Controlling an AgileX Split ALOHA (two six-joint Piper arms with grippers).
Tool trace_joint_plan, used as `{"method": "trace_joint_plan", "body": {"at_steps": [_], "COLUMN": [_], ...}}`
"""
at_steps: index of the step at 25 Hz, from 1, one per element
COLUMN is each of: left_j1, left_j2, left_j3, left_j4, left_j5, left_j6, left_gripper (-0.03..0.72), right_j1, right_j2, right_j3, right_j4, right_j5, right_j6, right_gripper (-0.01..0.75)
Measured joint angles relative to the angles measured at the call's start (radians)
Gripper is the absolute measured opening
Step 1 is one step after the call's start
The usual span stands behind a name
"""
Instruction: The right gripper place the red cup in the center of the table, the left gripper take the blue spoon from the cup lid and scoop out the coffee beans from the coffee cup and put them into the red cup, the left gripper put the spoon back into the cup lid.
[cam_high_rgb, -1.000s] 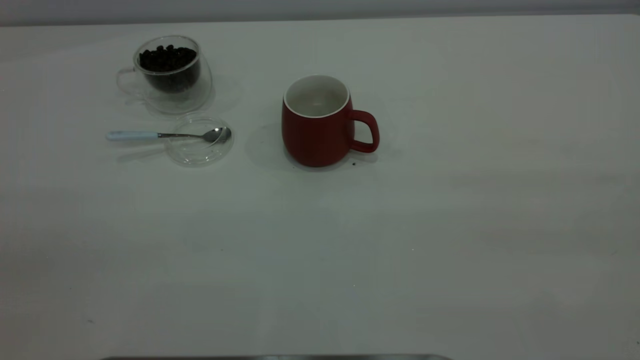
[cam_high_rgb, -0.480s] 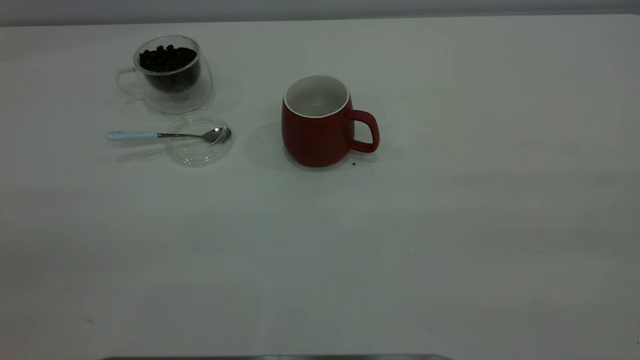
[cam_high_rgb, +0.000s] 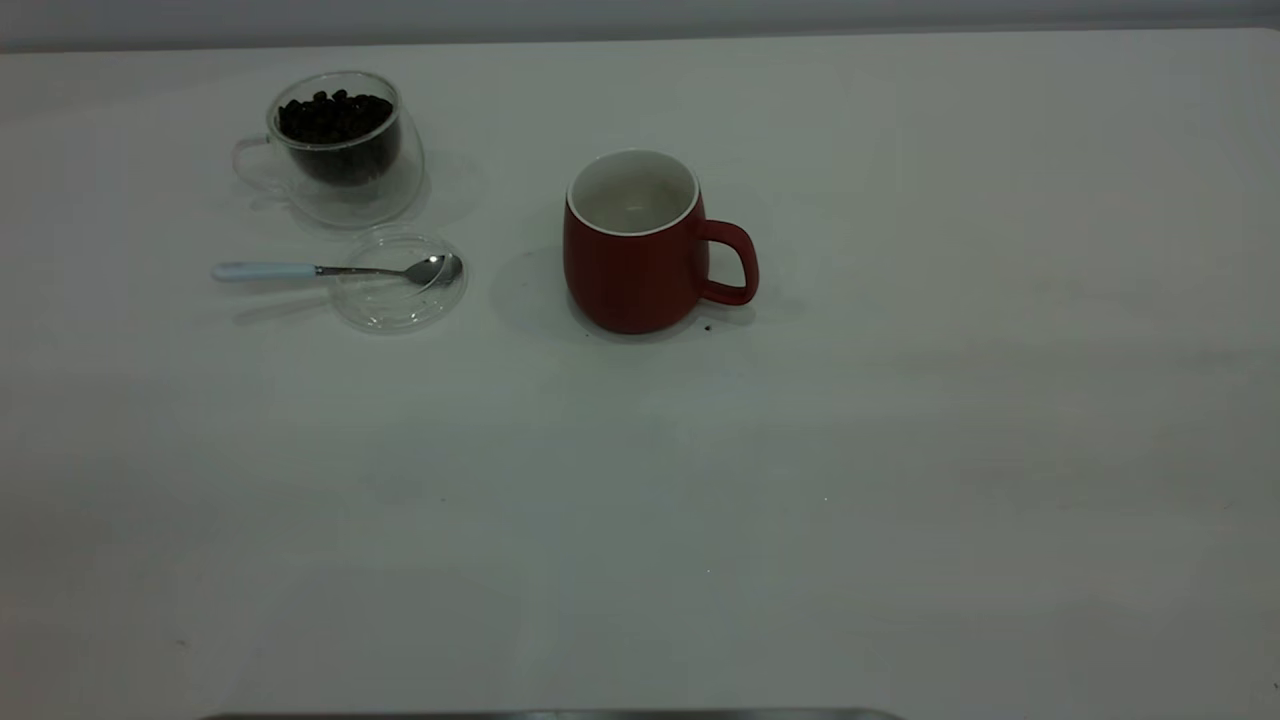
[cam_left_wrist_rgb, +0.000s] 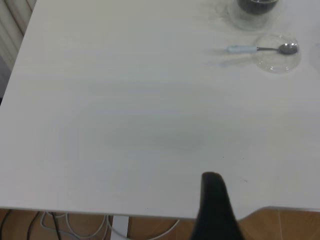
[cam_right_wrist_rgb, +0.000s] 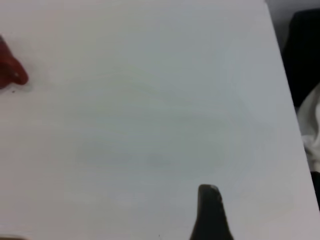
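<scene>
On the table (cam_high_rgb: 900, 400), left to right: coffee cup (cam_high_rgb: 340, 150) holding coffee beans (cam_high_rgb: 335, 115), blue spoon (cam_high_rgb: 330, 270) resting bowl-first on the cup lid (cam_high_rgb: 400, 282), red cup (cam_high_rgb: 640, 245) near centre. Left tool (cam_left_wrist_rgb: 216, 210) and right tool (cam_right_wrist_rgb: 210, 212) show perhaps one finger each; I cannot tell their state.

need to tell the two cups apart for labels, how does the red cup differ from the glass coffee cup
The red cup is opaque dark red with a white inside; the coffee cup is clear glass. The red cup looks empty, while the coffee cup holds coffee beans. The red cup's handle points right in the exterior view, the coffee cup's left. Both stand upright on the table.
</scene>
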Motion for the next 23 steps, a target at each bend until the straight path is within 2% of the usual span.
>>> {"method": "trace_joint_plan", "body": {"at_steps": [5,23], "left_j1": [0.0,0.0], "left_j2": [0.0,0.0], "left_j3": [0.0,0.0], "left_j4": [0.0,0.0], "left_j5": [0.0,0.0], "left_j6": [0.0,0.002], "left_gripper": [0.586,0.586], "right_j1": [0.042,0.042], "right_j2": [0.0,0.0], "right_j3": [0.0,0.0], "right_j4": [-0.006,-0.01], "right_j5": [0.0,0.0], "right_j6": [0.003,0.006], "right_gripper": [0.573,0.573]}}
